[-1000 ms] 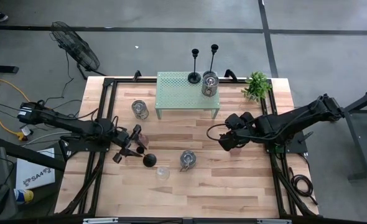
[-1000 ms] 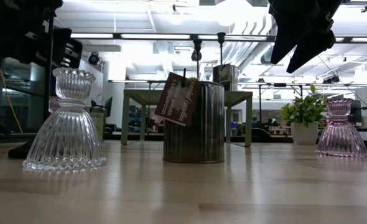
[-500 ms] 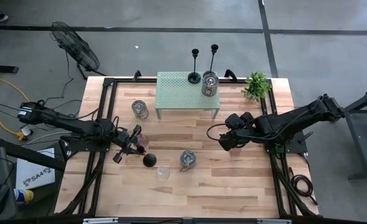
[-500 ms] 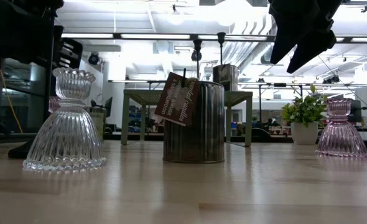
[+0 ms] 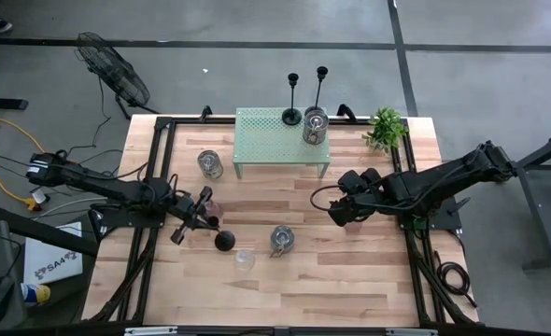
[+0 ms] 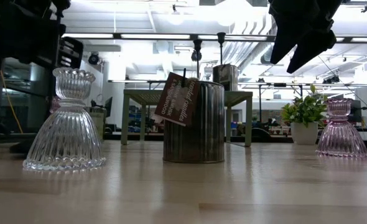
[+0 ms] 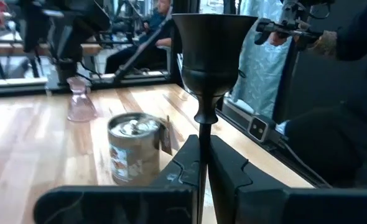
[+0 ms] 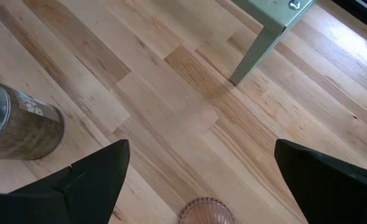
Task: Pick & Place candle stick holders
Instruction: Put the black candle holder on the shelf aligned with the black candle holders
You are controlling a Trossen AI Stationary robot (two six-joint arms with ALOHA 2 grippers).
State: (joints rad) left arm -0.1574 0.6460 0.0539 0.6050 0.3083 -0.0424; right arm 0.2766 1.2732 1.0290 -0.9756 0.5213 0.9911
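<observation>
A black candle stick holder (image 7: 209, 43) stands upright, its small cup on top. Its round base (image 5: 224, 240) is at the table's near left. My left gripper (image 5: 207, 220) is shut on its thin stem. Two more black candlesticks (image 5: 292, 98) and a silvery jar (image 5: 315, 126) stand on the pale green shelf (image 5: 266, 131). My right gripper (image 5: 337, 213) hangs open above the table right of centre, slanting down over a pink glass cup (image 8: 203, 213) without touching it. My left gripper (image 7: 203, 149) pinches the candlestick's thin stem (image 7: 203, 134) between its two fingers, a short way below the cup. The fingers come in level from the table's left and lie across the stem. The candlestick stays upright; whether its base is on the table does not show.
On the table stand a silvery jar (image 5: 210, 164) at the far left, another jar (image 5: 281, 240) near the middle, a clear glass cup (image 5: 245, 259) near the front and a pink cup (image 5: 212, 206) beside my left gripper. A leafy plant (image 5: 386, 128) stands at the far right corner.
My left gripper has shut on the black candlestick's stem without shifting place. The candlestick has stayed upright where it was.
</observation>
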